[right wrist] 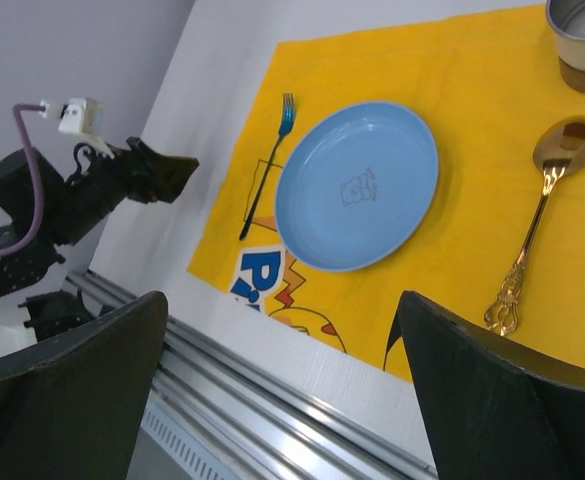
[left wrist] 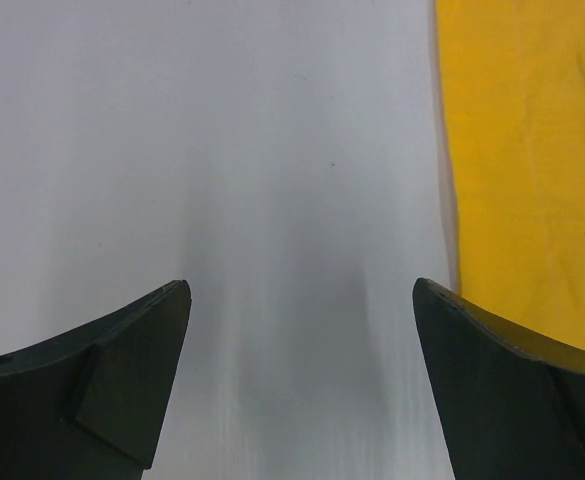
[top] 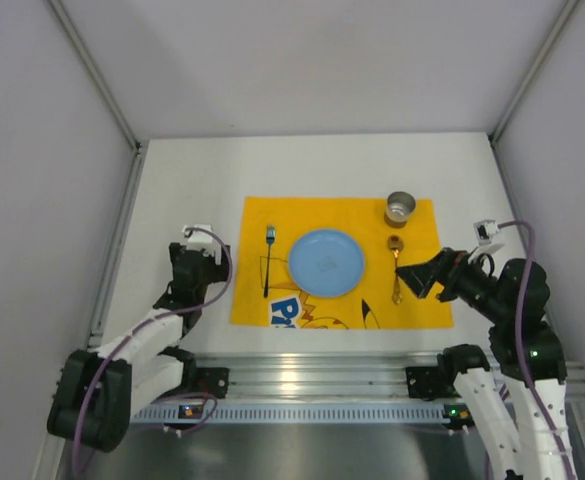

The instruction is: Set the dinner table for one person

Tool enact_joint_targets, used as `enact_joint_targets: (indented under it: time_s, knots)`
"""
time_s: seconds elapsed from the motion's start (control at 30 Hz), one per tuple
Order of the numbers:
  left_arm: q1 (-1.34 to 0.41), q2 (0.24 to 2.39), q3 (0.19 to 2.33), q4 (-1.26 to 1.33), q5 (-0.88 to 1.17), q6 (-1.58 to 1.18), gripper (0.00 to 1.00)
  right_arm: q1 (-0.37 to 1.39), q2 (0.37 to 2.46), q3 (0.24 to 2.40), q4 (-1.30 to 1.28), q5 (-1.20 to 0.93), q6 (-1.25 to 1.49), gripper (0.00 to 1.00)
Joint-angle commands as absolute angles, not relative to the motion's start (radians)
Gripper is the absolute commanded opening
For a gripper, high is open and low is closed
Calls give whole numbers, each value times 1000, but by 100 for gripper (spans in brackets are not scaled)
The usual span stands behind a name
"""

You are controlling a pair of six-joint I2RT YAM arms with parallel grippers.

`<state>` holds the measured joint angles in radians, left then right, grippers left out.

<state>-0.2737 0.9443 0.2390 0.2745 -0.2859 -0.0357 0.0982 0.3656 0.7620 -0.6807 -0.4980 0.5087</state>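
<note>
The white dinner table (top: 192, 180) carries a yellow cartoon-printed placemat (top: 337, 220). On the mat lie a blue plate (top: 326, 262) in the middle, a blue-headed fork (top: 268, 260) to its left, a gold spoon (top: 396, 268) to its right and a metal cup (top: 400, 208) at the far right corner. My left gripper (top: 215, 262) is open and empty, low over bare table left of the mat (left wrist: 512, 150). My right gripper (top: 420, 278) is open and empty, raised beside the spoon (right wrist: 540, 220). The right wrist view also shows the plate (right wrist: 357, 185), fork (right wrist: 267, 165) and cup (right wrist: 580, 40).
A ridged aluminium rail (top: 312, 375) runs along the near edge, also in the right wrist view (right wrist: 272, 400). Grey wall panels (top: 42, 150) enclose the table on the left, back and right. The left arm (right wrist: 82, 190) shows in the right wrist view.
</note>
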Motion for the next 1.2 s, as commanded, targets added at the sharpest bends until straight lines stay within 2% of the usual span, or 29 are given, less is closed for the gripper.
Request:
enact_joint_targets:
  time_s: [0.0,0.1,0.27,0.37,0.4,0.47,0.57,0.77,1.0,1.17]
  knots:
    - [-217,1134,259,604,-242,34,98,109,377,824,-776,-552,457,100]
    - [-157,1318,297,797,-204,43,95,109,406,880,-853,-571,408,100]
    - [-132,1480,399,856,-155,43,89,110,426,923,-913,-577,376,100]
    - [-83,1545,381,981,-186,-41,98,109,442,937,-934,-568,362,100]
    - [-13,1551,339,1029,-102,-72,98,109,445,939,-937,-566,362,100]
    - [-8,1592,264,1237,-86,-81,98,109,459,940,-939,-569,357,100]
    - [-8,1562,308,1082,-51,-78,98,109,471,930,-937,-558,356,100]
    - [-8,1574,313,1108,-18,-57,99,109,443,836,-910,-489,328,100]
    - [-8,1575,313,1104,-14,-54,98,109,381,741,-920,-293,396,100]
    - [-8,1577,313,1106,-14,-54,98,109,322,703,-910,-281,440,100]
